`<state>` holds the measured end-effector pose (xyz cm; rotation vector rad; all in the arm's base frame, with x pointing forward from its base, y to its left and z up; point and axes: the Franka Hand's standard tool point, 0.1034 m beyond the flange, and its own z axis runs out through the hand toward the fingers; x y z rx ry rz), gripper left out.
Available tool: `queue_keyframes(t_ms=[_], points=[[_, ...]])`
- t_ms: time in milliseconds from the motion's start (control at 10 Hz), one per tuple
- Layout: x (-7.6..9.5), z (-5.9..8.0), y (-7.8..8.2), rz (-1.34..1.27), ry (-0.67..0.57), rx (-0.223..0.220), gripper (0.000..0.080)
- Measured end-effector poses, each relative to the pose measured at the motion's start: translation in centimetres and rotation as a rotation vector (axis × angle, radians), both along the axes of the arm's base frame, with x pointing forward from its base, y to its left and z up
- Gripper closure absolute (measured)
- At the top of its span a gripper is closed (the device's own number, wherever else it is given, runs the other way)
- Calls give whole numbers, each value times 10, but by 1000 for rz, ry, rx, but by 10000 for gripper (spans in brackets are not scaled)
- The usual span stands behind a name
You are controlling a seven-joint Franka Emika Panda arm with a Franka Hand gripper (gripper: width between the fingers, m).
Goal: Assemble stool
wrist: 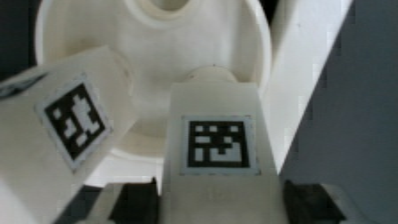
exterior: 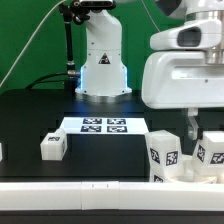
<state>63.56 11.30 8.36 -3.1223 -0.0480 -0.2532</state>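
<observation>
In the wrist view a white blocky stool leg [wrist: 219, 140] with a square tag lies between my dark fingers [wrist: 135, 200], and both pads press on its sides. The gripper [wrist: 219, 205] is shut on it. Its far end points at the round white seat [wrist: 169, 45]. A second tagged leg [wrist: 71, 112] sits tilted beside it, against the seat. In the exterior view the gripper [exterior: 190, 138] is low at the right, among two tagged white legs [exterior: 163, 155] [exterior: 212, 152]. A third leg [exterior: 53, 146] lies alone at the left.
The marker board [exterior: 103, 126] lies flat in the middle of the black table. The robot base [exterior: 103, 70] stands behind it. A long white wall strip [exterior: 80, 190] runs along the front edge.
</observation>
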Motion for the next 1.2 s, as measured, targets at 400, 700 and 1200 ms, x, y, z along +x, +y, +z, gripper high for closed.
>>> queue_keyframes(t_ms=[400, 700, 1200], points=[[-4, -2, 1, -400, -68, 90, 459], [-4, -2, -1, -623, -55, 146, 459], [-7, -3, 1, -1053, -19, 254, 459]])
